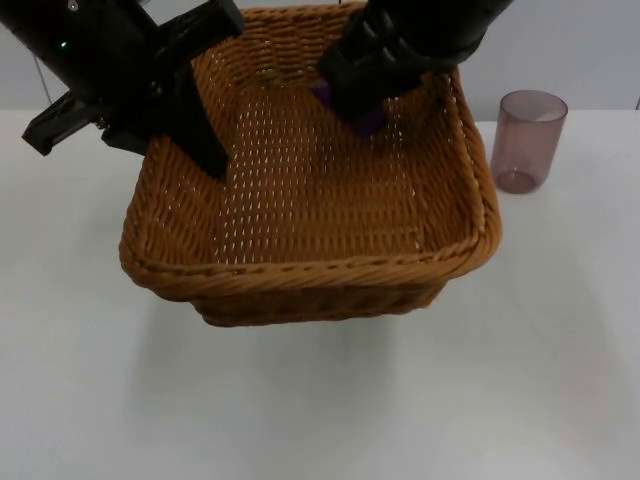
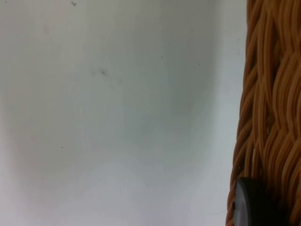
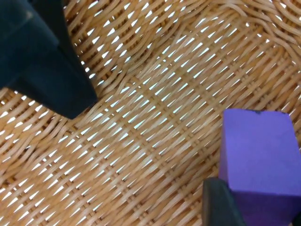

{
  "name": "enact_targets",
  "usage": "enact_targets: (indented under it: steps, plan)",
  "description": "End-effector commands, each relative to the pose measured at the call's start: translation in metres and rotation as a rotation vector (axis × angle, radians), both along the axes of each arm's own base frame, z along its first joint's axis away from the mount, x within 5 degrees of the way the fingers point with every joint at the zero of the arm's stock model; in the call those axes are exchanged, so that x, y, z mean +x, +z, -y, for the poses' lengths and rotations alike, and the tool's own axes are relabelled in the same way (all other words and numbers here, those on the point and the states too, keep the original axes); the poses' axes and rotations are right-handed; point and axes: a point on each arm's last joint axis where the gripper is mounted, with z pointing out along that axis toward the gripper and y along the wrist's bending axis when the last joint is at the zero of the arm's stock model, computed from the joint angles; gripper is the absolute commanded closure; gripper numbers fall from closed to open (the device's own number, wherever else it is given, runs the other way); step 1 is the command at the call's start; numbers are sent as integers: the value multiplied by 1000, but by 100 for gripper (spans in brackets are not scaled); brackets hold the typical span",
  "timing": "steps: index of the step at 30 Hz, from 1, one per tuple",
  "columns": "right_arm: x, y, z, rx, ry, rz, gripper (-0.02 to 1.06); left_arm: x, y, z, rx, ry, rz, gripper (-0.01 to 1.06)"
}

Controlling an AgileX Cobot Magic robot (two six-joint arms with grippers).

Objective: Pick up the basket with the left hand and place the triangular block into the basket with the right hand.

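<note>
I am holding the wicker basket (image 1: 310,215) tilted above the tabletop (image 1: 320,400), my left end effector (image 1: 205,150) clamping its rim, so my right end effector (image 1: 362,100), gripping the purple block (image 1: 368,122), is hovering inside.

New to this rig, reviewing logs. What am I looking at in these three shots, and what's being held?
It is a two-armed robot at a white table. The top view comes from a fixed camera above; the other two come from cameras on each arm's wrist.

The left gripper clamps the left wall of a wicker basket, which seems lifted, judging by the shadow under it. The left wrist view shows that wall and one fingertip against it.

The right gripper is inside the basket, shut on a purple block; the right wrist view shows the block above the woven floor, not yet let go.

A tinted cup stands on the table to the right of the basket.
</note>
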Motion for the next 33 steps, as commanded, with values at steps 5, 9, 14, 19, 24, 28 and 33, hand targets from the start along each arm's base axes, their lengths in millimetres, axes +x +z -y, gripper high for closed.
enact_targets:
  steps: [5,9,14,19,24,28,33]
  plan:
    - [-1,3,-3,14,6,15,86,0,4,4,-29,3,3,105]
    - [-5,3,-8,5,32,23,53,0,4,4,-29,3,3,105]
    - [-16,4,-22,-5,93,38,-1,0,4,4,-29,3,3,105]
    - [-22,4,-29,-9,124,43,0,0,4,4,-29,3,3,105]
    - [-29,16,-24,0,112,29,0,0,4,4,-29,3,3,105]
    - [-43,49,-12,34,113,69,0,0,4,4,-26,4,7,105]
    - [-65,94,11,52,101,149,0,0,4,4,-26,4,7,105]
